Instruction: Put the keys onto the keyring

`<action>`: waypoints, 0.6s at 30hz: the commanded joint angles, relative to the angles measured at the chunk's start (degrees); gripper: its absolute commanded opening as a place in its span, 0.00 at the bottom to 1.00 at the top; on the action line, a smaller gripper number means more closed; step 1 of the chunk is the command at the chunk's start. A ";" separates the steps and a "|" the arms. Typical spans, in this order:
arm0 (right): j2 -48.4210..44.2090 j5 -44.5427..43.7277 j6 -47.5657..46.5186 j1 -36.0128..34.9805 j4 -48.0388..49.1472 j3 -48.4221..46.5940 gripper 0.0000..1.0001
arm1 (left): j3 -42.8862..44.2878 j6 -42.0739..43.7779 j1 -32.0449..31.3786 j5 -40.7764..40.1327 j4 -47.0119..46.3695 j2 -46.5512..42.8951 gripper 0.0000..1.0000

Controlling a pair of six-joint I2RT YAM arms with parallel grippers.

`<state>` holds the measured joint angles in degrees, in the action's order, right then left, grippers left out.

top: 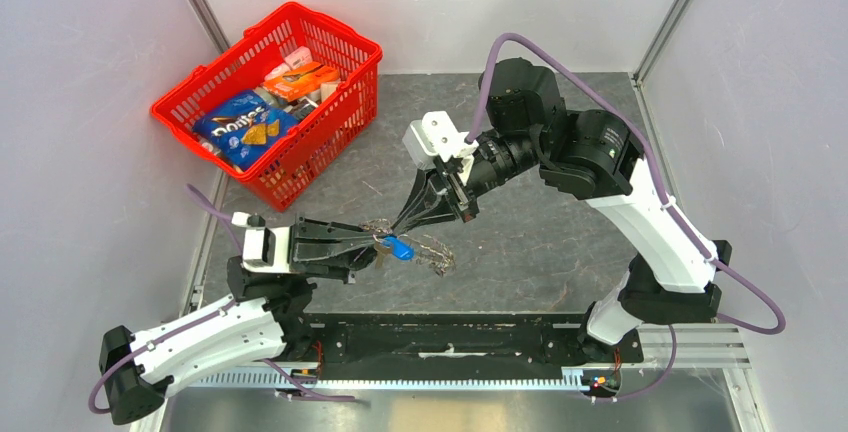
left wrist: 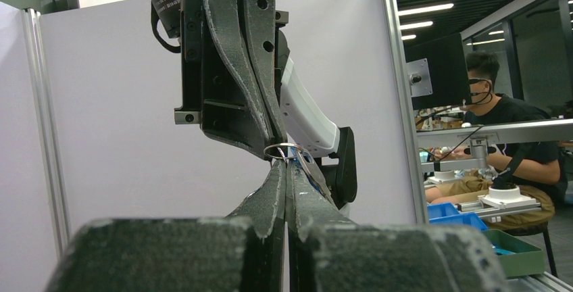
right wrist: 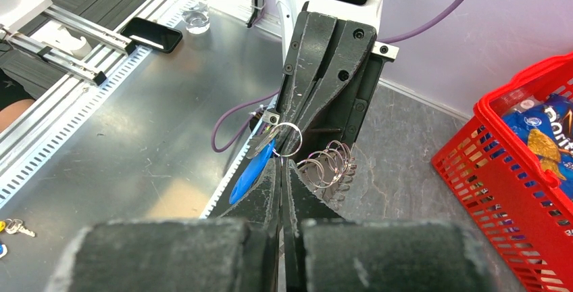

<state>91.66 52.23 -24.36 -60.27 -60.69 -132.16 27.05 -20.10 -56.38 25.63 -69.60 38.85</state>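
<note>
A small silvery keyring is held in the air between both grippers, which meet tip to tip over the table's front middle. My left gripper is shut on the ring from the left; in its wrist view the ring sits right at its fingertips. My right gripper comes from above right and is shut on the same ring. A blue-headed key and a silvery key hang from the ring. A silvery bunch of linked metal loops hangs in the air from the ring, also in the top view.
A red basket with snack packs stands at the back left, also at the right in the right wrist view. White walls enclose the table on three sides. A few small loose keys lie on the metal bench in front.
</note>
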 commanded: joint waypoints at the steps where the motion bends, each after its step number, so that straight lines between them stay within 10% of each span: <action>1: -0.60 0.46 -0.87 -0.20 -0.35 -0.82 0.00 | 0.72 -0.19 -0.22 -1.33 -3.76 -0.21 0.02; 18: -8.35 -5.06 8.70 -0.11 9.00 4.15 0.00 | 0.22 1.50 -0.22 -1.81 4.07 -5.46 0.16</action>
<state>88.36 49.12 -19.40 -60.38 -58.50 -129.38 27.03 -20.05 -56.38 25.50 -67.35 35.70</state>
